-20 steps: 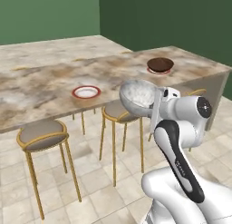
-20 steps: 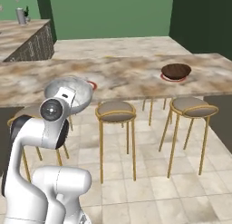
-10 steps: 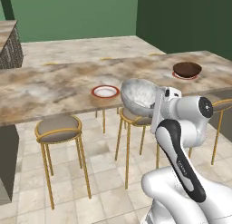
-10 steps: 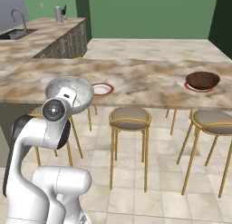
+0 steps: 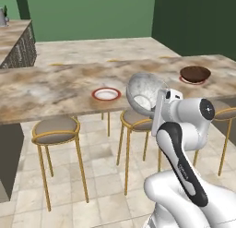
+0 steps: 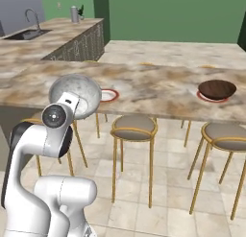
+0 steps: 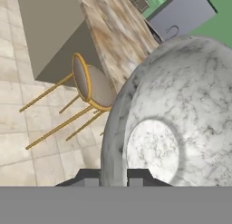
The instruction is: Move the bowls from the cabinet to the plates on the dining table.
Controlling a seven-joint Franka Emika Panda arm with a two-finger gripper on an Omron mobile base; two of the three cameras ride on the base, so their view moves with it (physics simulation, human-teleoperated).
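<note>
My gripper point(image 5: 154, 108) is shut on the rim of the pale marbled bowl point(image 5: 144, 90), holding it tilted in the air in front of the dining table point(image 5: 55, 91). The hand view shows the marbled bowl point(image 7: 181, 114) up close, its rim between my fingertips point(image 7: 90, 176). An empty red-rimmed plate point(image 5: 107, 93) lies on the table just left of the held bowl. The dark brown bowl point(image 5: 195, 73) sits on a second plate point(image 6: 211, 96) at the table's right end. In the right base view the marbled bowl point(image 6: 76, 94) partly hides the empty plate point(image 6: 109, 95). The cabinet is at the far left of both base views.
Several round yellow-legged stools point(image 5: 55, 129) point(image 6: 134, 126) stand along the table's near side, between me and it. A counter with a sink point(image 6: 29, 34) lies at the far left. Tiled floor point(image 5: 97, 185) lies around my base.
The whole scene has shifted to the right in both base views as the base moved. The marbled bowl stays in my gripper.
</note>
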